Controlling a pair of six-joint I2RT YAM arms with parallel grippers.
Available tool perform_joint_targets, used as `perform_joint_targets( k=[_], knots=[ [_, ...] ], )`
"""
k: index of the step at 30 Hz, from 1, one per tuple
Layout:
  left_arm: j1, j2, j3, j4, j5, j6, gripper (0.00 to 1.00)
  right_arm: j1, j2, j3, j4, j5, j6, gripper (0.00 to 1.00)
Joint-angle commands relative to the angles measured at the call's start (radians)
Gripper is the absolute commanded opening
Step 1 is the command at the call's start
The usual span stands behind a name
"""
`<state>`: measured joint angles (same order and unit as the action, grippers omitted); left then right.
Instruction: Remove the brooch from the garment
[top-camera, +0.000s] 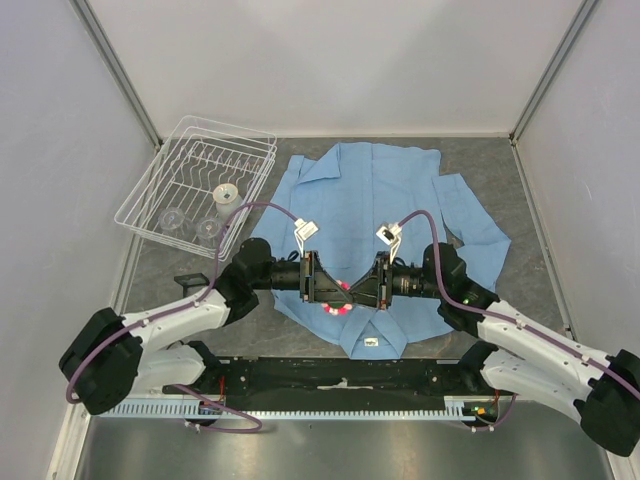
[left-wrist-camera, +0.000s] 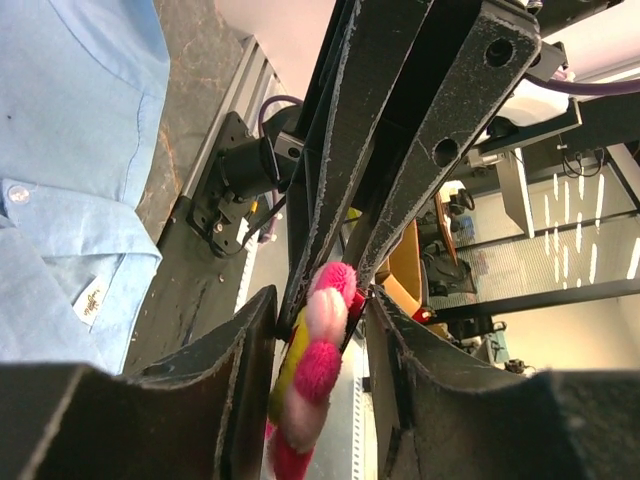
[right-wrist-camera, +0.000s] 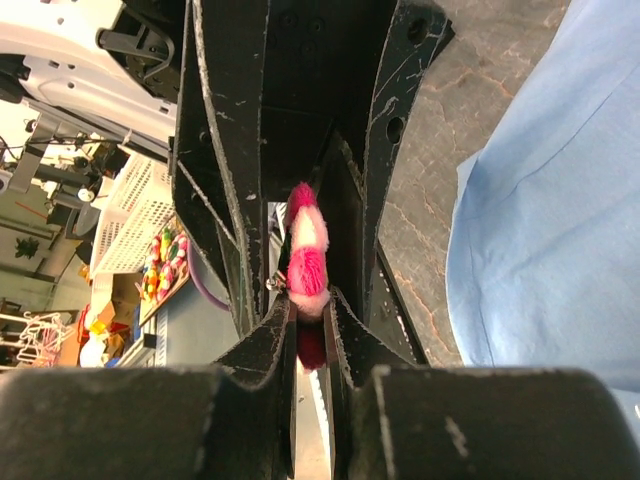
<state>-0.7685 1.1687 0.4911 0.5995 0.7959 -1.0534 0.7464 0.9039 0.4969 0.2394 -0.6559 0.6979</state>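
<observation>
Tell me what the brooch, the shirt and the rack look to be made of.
Brooch: fuzzy pink fibre, probably felt or plush, matte; the petals look furry. Shirt: thin woven cloth, likely cotton, matte; it creases softly. Rack: white coated wire, slightly glossy; thin bars in a grid.

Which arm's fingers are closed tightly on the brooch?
The right fingers: they pinch the brooch with no gap. The left fingers stand wider, with space beside it.
</observation>
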Motion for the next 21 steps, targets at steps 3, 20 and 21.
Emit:
perform_joint_targets(
  k=[3, 20, 21],
  knots=[
    [-0.009, -0.089, 0.003, 0.04, -0.024, 0.03, 0.52, 0.008, -0.025, 0.009, 0.055, 0.091, -0.003, 0.0],
    [0.149, -0.457, -0.141, -0.193, -0.133, 0.019, 0.58, 0.005, -0.037, -0.012, 0.054, 0.09, 0.015, 0.0],
    [0.149, -0.454, -0.134, -0.21, -0.135, 0.023, 0.57, 0.007, -0.033, -0.012, 0.061, 0.087, 0.017, 0.0]
  ],
)
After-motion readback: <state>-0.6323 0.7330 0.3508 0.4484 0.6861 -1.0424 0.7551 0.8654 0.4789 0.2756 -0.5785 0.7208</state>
